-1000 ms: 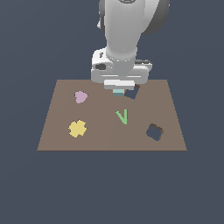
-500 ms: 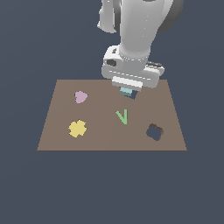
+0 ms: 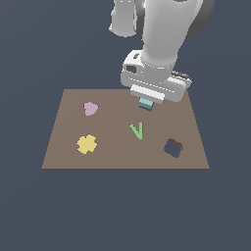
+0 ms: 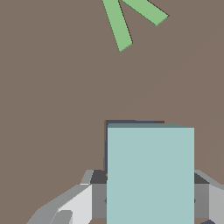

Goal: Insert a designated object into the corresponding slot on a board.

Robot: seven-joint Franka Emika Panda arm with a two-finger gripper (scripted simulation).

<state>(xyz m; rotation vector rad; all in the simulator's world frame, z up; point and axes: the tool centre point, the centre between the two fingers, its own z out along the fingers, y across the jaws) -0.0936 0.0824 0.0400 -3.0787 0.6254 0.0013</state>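
While the exterior view gives you the whole brown board [image 3: 63,147], read it from its left edge across. Pink heart-like piece [image 3: 90,108] sits toward the far left corner. Yellow flower-shaped piece [image 3: 87,144] lies nearer the front, on the same side. Green V-shaped piece [image 3: 137,131] is near the middle. Dark lobed cutout [image 3: 173,148] is toward the exterior view's right, near the front edge.

Above the V, the arm's white wrist housing [image 3: 154,81] hangs over the back half of the board. Only a small patch of the teal block [image 3: 146,103] shows beneath it in that view. You cannot see the fingers there, nor the rectangular slot.

Switch to the wrist view for what the exterior one hides. The teal block [image 4: 150,173] fills the lower middle of the picture, a flat pale face. Grey fingers [image 4: 98,194] press against it on either side, so the gripper [image 4: 150,192] is clenched on the block. A thin dark strip of the slot [image 4: 131,122] shows just along the block's far edge and down one side; the block covers the rest. Whether the block has entered the slot or sits just over it, you cannot tell. The green V [image 4: 127,19] lies beyond it, well apart.

No writing, brand or label is readable in either view.
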